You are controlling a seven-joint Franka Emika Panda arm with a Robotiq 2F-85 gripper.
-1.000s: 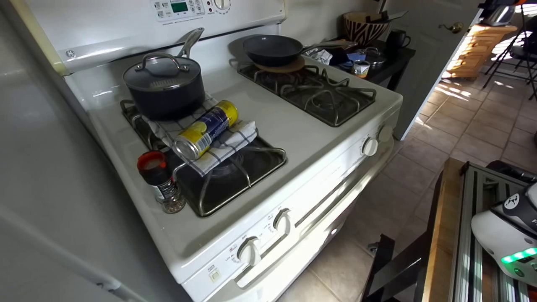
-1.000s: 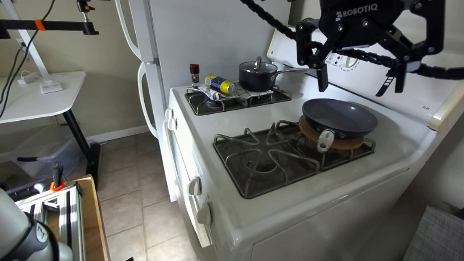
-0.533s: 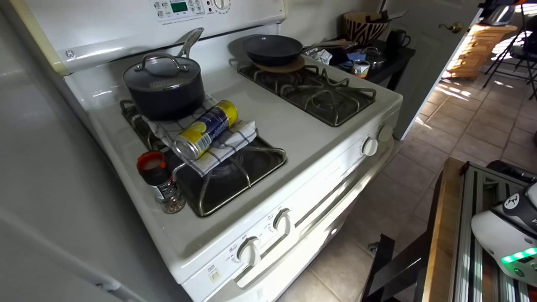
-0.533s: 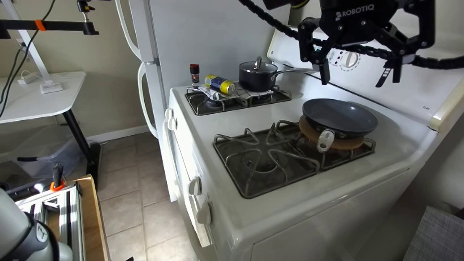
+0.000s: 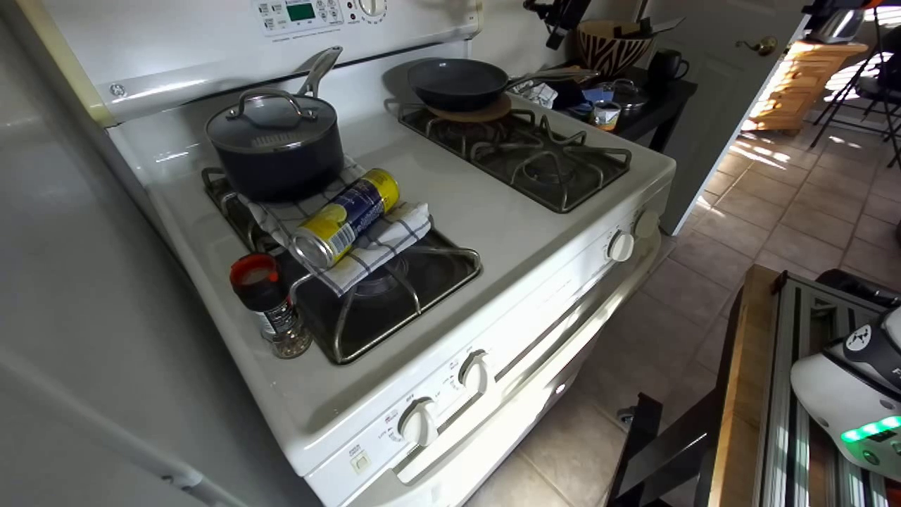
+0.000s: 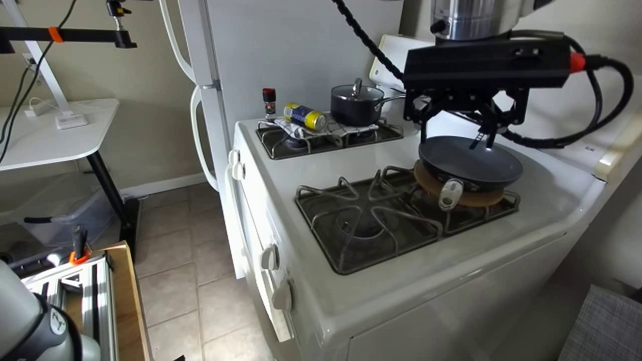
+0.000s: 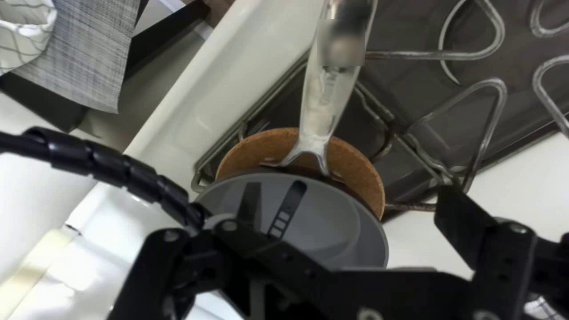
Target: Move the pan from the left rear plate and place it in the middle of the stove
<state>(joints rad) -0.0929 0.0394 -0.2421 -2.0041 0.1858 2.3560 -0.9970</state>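
Jaws lowered, partly hiding the pan.

Glossy, enamel-look stove; smooth, matt pan.
Pan handle polished metal; plate cork-like, dull, grainy. Grates metal rod, worn sheen. Pot matt, lid glassy. Towel woven cloth; can shiny metal. Fingers matt, plastic or metal unclear.

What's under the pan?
A round brown plate sticks out from under the pan, over the grate. The pan covers the plate's middle, so anything between them there can't be seen.
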